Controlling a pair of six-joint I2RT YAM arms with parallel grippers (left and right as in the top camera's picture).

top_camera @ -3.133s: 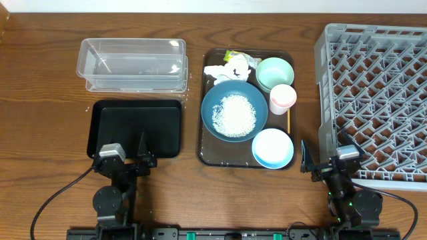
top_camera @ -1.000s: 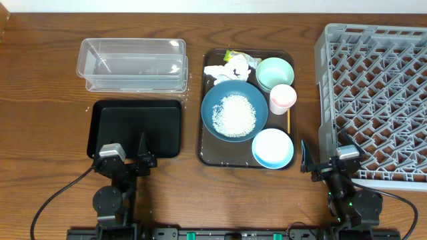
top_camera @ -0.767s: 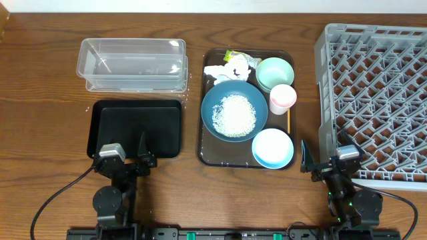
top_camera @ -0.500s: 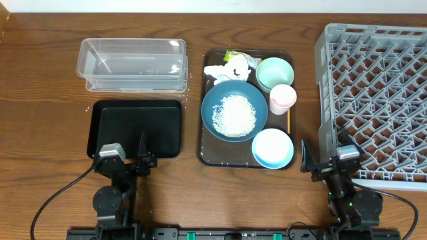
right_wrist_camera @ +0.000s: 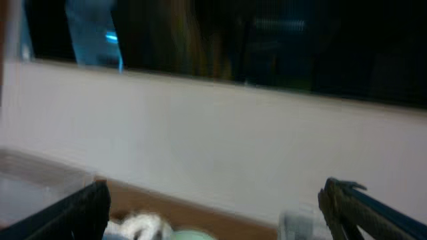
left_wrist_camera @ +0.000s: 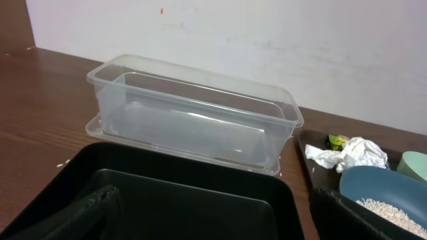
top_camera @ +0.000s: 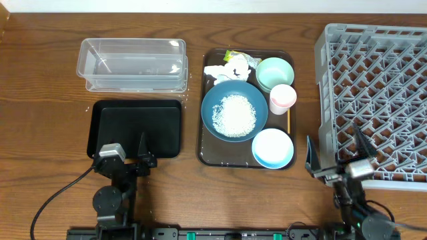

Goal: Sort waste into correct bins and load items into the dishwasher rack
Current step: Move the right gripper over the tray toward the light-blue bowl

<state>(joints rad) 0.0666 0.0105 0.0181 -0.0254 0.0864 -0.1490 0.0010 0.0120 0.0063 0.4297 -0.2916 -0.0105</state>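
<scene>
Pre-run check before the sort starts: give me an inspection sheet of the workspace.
Surface: brown wooden table, a few small white specks on it.
Job's things: clear plastic rectangular tub and shallow black rectangular tray, both empty. The dark brown serving tray holds a deep-blue round dish with white rice grains, crumpled white tissue, yellow-green wrapper, mint-green bowl, pink cup, light-blue bowl and thin wooden stick. The grey lattice rack is empty.
Clutter: white specks beside the black tray.
Grippers: left gripper open at the black tray's near edge; right gripper open by the rack; both empty.
Cables: black cable beside the left arm.
Surroundings: white wall; right wrist view blurred.
</scene>
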